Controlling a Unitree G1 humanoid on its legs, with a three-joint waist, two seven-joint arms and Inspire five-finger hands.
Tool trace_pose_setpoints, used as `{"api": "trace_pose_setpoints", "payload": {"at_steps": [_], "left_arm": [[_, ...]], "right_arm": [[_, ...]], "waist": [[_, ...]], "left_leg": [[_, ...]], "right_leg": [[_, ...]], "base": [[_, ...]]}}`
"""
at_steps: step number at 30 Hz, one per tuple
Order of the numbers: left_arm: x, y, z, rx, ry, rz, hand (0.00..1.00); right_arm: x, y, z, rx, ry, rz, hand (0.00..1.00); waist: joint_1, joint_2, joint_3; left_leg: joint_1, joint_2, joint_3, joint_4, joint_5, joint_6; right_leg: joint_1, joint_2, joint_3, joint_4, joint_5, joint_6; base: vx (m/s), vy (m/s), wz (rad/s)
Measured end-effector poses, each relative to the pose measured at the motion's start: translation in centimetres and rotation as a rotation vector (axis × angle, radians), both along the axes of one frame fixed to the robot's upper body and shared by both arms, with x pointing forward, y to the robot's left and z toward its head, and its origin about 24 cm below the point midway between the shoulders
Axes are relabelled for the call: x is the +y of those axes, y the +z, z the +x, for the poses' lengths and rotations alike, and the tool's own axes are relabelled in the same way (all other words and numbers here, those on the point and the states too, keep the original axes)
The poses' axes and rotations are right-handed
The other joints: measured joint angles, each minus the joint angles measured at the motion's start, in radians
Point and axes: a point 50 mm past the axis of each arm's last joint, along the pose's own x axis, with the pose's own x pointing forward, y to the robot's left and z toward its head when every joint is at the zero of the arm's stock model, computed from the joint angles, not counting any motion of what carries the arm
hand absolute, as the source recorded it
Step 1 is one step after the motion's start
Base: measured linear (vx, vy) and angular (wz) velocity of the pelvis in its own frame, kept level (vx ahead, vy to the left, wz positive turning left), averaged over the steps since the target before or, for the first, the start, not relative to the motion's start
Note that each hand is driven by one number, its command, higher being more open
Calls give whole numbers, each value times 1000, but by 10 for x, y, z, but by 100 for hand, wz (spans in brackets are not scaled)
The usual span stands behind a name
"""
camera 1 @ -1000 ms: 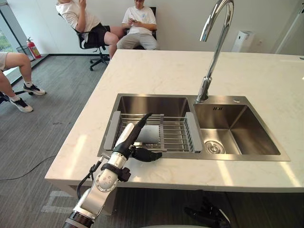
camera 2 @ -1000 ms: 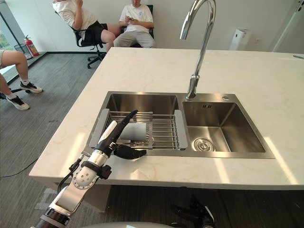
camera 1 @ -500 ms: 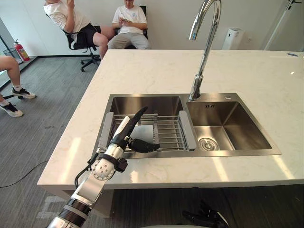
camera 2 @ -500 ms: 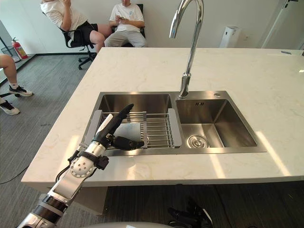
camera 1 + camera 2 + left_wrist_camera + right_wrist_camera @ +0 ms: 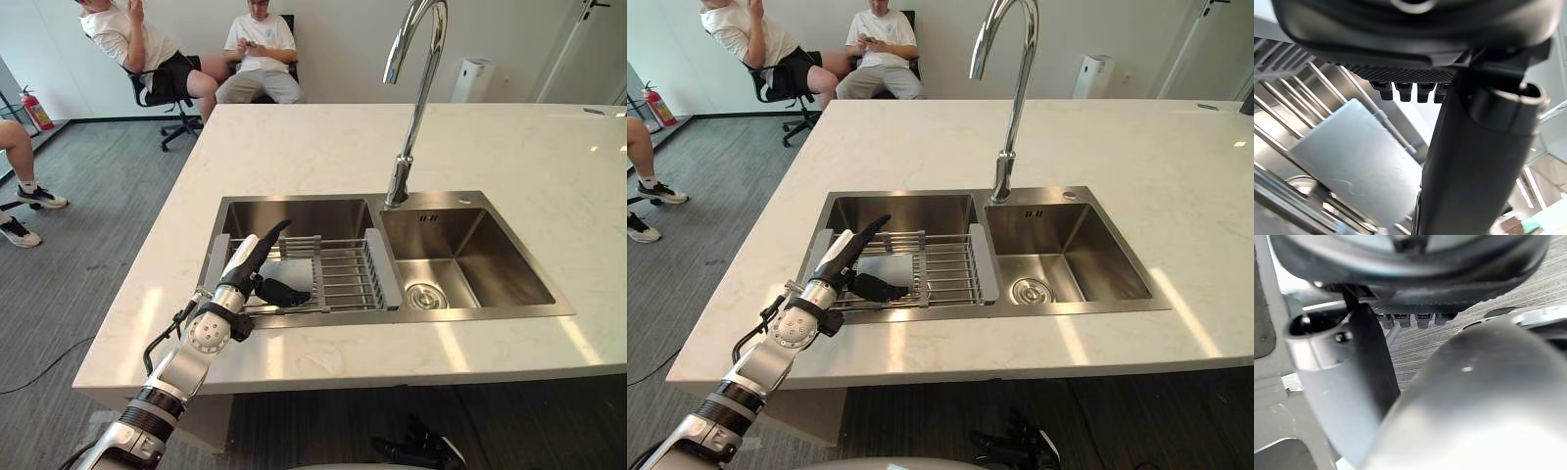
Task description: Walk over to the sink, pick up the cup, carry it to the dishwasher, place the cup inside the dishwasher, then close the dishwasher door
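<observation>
A pale grey cup (image 5: 294, 270) lies on its side on the wire rack (image 5: 345, 276) in the sink's left basin (image 5: 294, 213). My left hand (image 5: 250, 264) reaches over the sink's front rim and is open. Its straight fingers run along the cup's left side and its thumb juts out just in front of the cup. In the left wrist view the cup (image 5: 1352, 161) lies on the rack bars past the fingers (image 5: 1403, 90), beside the thumb (image 5: 1479, 161). My right hand (image 5: 1342, 377) hangs low over the grey floor, fingers relaxed.
A tall chrome faucet (image 5: 413, 98) stands behind the divider between the two basins. The right basin (image 5: 470, 269) holds just a drain. White marble counter (image 5: 509, 147) surrounds the sink. Several people (image 5: 257, 49) sit at the back left, past the counter.
The camera has shifted. My left hand has reached further over the sink's front rim, so its thumb now lies over the rack by the cup instead of on the rim.
</observation>
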Motion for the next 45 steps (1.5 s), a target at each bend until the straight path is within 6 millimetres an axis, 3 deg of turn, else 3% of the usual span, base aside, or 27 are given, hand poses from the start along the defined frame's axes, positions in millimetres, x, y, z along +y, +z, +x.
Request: {"api": "trace_pose_setpoints", "payload": {"at_steps": [11,19,21,31,32,45], "left_arm": [[9,-1,12,-22,33,152,100],[2,2,16,-74,-63,405,100],[7,3,17,-58,-82,475,100],[5,0,18,8,-158,574,100],[4,0,18,13,-168,589,0],[0,0,24,60,-200,588,0]], "right_arm": [[1,0,-1,6,16,11,100],[2,0,-4,10,28,18,100],[3,0,-3,5,36,21,100],[3,1,-2,1,48,35,100],[3,1,-2,-1,49,35,100],[1,2,2,-5,56,34,100]], "waist": [[-3,-3,2],[-5,-5,4],[-18,-5,4],[-25,-8,6],[-26,-8,6],[-40,-8,6]], "left_leg": [[7,0,7,-4,0,0],[9,3,10,-8,0,0],[10,3,10,-11,0,-1],[10,0,6,-11,0,-1],[10,1,6,-11,0,-1],[9,0,6,-17,-1,-2]], "right_leg": [[1,1,6,5,-2,-2],[-2,0,9,10,-6,-4],[-7,0,9,19,-11,-2],[-13,-3,5,35,-21,-4],[-15,-4,5,39,-23,-2],[-18,-5,4,38,-26,0]], "base": [[-16,-6,-1],[-13,-5,0],[0,0,0],[-12,-5,1],[-36,-13,2],[-3,-1,0]]}}
